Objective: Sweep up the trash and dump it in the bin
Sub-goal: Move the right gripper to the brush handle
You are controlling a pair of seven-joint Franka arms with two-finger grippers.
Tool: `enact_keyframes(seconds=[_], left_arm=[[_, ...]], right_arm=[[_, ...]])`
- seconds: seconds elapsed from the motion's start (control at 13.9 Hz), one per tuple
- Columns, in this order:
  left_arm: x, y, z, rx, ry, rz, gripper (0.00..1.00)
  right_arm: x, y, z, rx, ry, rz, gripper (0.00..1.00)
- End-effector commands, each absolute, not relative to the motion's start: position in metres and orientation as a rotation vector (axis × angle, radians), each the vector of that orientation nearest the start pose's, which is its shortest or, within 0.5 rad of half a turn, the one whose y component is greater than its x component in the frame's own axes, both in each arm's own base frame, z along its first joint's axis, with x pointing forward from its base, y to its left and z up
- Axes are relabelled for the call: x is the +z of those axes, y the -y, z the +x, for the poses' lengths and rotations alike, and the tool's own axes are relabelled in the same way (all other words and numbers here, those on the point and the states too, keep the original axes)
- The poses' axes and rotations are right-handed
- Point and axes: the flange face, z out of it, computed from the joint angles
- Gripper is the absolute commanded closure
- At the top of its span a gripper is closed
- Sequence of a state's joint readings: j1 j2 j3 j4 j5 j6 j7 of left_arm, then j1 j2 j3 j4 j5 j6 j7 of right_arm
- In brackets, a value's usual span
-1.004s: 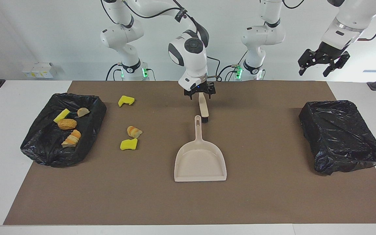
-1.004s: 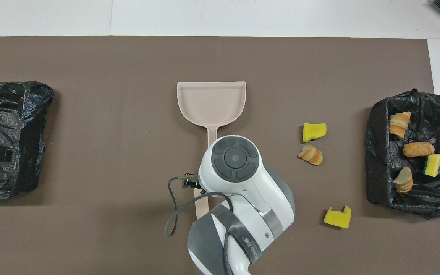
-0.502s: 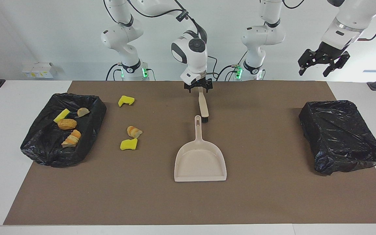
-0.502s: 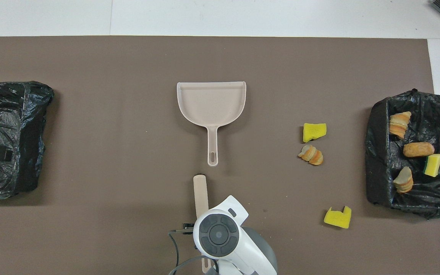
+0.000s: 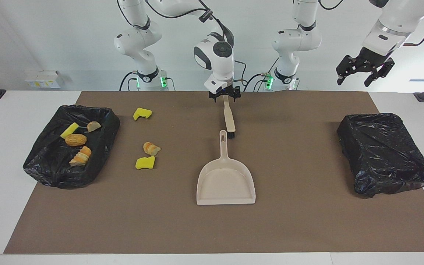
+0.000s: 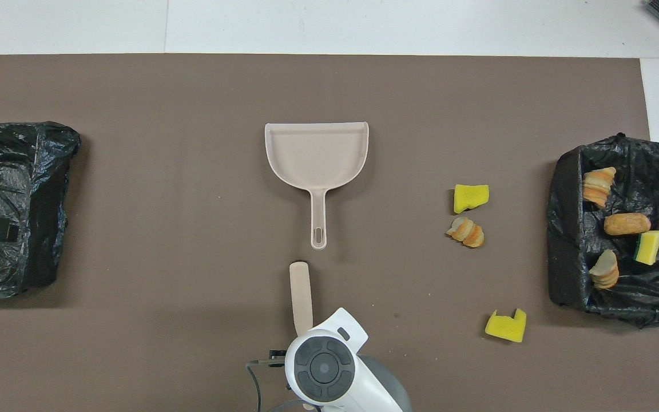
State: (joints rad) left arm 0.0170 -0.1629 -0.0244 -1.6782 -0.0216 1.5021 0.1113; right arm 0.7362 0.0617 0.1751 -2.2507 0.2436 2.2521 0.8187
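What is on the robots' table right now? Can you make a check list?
Surface: brown mat on a white table.
Job's things: brush and beige dustpan mid-mat; three loose trash pieces beside the filled bin; second bin at the left arm's end.
Clutter: nothing seen.
Grippers: right gripper at the brush handle's end; left gripper open, waiting raised.
Cables: black cable on the right arm.
Surroundings: white wall.

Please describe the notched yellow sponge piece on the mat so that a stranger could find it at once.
Start at the black bin holding trash, at the right arm's end of the brown mat. Three loose pieces lie on the mat beside it. The notched sponge is the one nearest the robots, alone, with a square notch cut in its edge; the other sponge sits by the bread.
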Motion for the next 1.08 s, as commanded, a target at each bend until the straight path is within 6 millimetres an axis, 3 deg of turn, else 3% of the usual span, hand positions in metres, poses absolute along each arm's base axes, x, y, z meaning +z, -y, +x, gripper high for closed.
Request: enact_keyframes(seconds=[0.0, 0.07, 0.14, 0.36, 0.5, 0.79, 1.0], left_arm=[[0.659, 0.005, 0.494, 0.015, -0.18, -3.135, 0.0], [0.659, 0.005, 0.494, 0.015, -0.18, -3.135, 0.0], [0.659, 0.005, 0.494, 0.015, -0.18, -3.135, 0.0], [0.659, 0.005, 0.494, 0.015, -0.18, -3.135, 0.0], [0.659, 0.005, 0.494, 0.015, -0.18, -3.135, 0.0], [0.659, 0.005, 0.494, 0.015, -0.18, -3.135, 0.0], [0.659, 0.005, 0.494, 0.015, -0.18, -3.135, 0.0]], right_arm=[[0.336, -0.415, 0.313, 0.316, -0.125, -3.038, 0.61], [0.336, -0.414, 0.312, 0.327, -0.098, -3.043, 0.85], [0.338, -0.414, 0.311, 0.367, -0.079, -3.059, 1.0], [0.356, -0.417, 0.321, 0.41, -0.107, -3.066, 1.0], [0.373, -0.409, 0.327, 0.418, -0.144, -3.066, 1.0], [0.406, -0.351, 0.349, 0.484, -0.343, -3.12, 1.0], [0.409, -0.318, 0.369, 0.48, -0.532, -3.167, 1.0]])
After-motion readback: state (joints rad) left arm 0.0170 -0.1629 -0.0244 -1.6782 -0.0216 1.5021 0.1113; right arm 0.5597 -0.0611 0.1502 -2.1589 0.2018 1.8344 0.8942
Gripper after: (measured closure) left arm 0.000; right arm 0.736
